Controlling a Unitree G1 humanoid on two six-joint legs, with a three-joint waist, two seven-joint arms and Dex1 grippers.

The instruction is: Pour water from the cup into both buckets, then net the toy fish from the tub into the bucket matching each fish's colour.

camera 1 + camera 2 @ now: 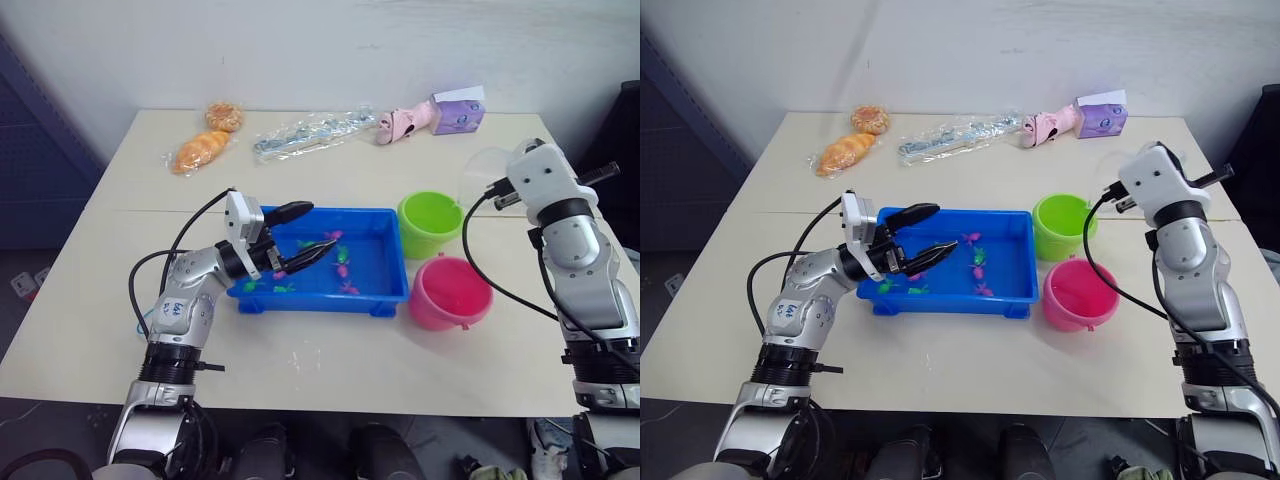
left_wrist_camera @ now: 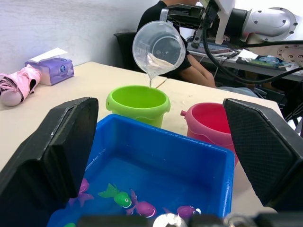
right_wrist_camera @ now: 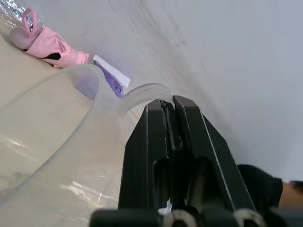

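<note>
Head view: the left gripper [image 1: 300, 235] hangs spread wide over the blue tub [image 1: 385, 285], grasping nothing, with tiny toy fish [image 1: 343, 268] below. Left wrist view: the clear cup [image 2: 158, 49] tilts above the lime green bucket [image 2: 138, 103] (pink bucket [image 2: 208, 125] just beside), trickling water. Right wrist view: the right gripper [image 3: 171, 109] is clamped on the cup's handle [image 3: 142, 92].

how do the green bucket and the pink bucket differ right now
The green bucket is lime and sits farther back beside the tub's far right corner; the pink bucket is magenta and sits nearer, by the tub's near right corner. The tilted cup, held by the right pincer, is trickling water into the green bucket, not the pink bucket. Both are upright, round, open pails of like size.
</note>
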